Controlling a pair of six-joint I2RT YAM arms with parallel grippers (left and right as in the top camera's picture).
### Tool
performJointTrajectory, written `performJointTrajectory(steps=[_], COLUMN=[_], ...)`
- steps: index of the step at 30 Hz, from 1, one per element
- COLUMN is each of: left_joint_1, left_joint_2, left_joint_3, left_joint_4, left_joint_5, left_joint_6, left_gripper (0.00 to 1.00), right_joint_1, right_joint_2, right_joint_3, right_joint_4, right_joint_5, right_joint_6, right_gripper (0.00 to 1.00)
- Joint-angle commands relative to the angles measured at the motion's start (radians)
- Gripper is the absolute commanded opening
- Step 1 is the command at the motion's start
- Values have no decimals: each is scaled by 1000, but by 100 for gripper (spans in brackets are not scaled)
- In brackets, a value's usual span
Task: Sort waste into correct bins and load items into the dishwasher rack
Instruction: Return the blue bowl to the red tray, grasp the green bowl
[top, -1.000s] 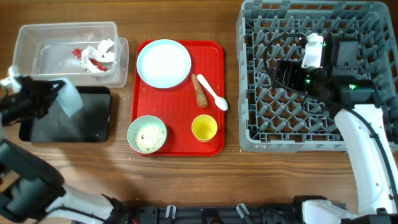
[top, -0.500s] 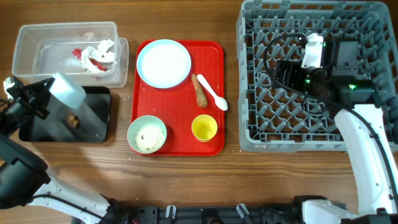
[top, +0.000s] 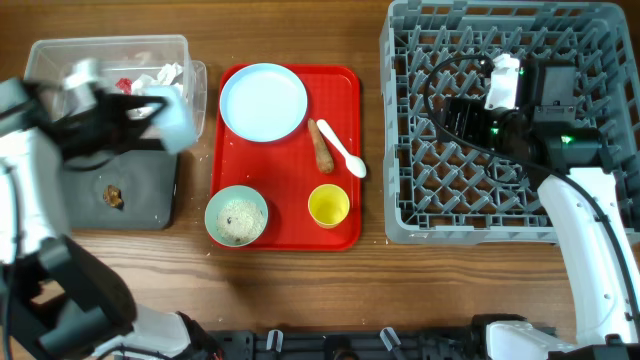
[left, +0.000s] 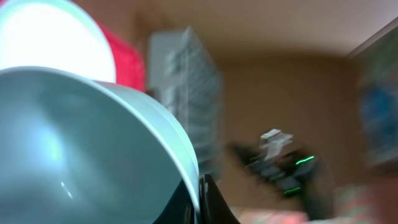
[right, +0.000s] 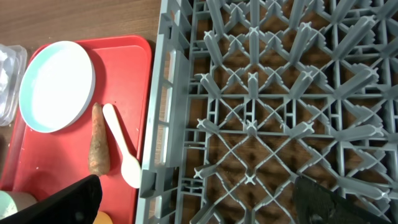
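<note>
light blue bowl (top: 172, 122): one, tilted, over the border of clear tub (top: 60, 60) and black tray (top: 150, 195)
left gripper (left: 200, 198): clamped on the bowl's rim
food scrap (top: 112, 196): one, in black tray
wrapper (top: 150, 88): one, in clear tub
red tray (top: 345, 80): one plate (top: 263, 102), one carrot stick (top: 322, 148), one spoon (top: 345, 155), one yellow cup (top: 328, 205), one green bowl (top: 237, 215) holding rice
rack (top: 420, 200): one
right gripper (right: 196, 186): above rack, jaws wide apart, empty
</note>
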Motion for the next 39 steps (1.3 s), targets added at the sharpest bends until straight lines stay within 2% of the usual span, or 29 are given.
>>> performJointTrajectory(steps=[1,6,8,12,17,24,27,31,33,36,39], left_joint_1=[-248,-595,-703,-871,-959,-967,-962,-958,-958,-959,-961], left_joint_2=[-13,21,44,116,213,229,225,180,143,120,118], left_joint_3=[-4,-4,-4,-5,-5,-2,37,106,106,104,74], left_joint_4=[77,137,140,140,144,201,185,101,18,-135,-192], left_joint_5=[-415,-941,-1096,-1230,-1256,-1256,-1255,-1255,-1268,-1386,-1419], left_joint_6=[-9,-21,-56,-58,-57,-72,-170,-377,-457,-615,-708], left_gripper=[4,4,4,4,6,35,41,49,48,47,48], right_joint_1=[-1,-2,-1,-1,-2,-2,-2,-2,-2,-2,-1], right_joint_2=[5,5,5,5,5,5,6,6,6,6,6], right_joint_3=[22,22,22,22,22,22,22,22,22,22,22], right_joint_4=[2,0,1,1,0,2,2,12,13,14,22], right_joint_5=[-6,-6,-6,-6,-6,-6,-6,-6,-6,-6,-6], right_joint_6=[14,14,14,14,14,14,14,14,14,14,14], right_gripper=[100,100,99,99,100,100,100,100,100,99,100])
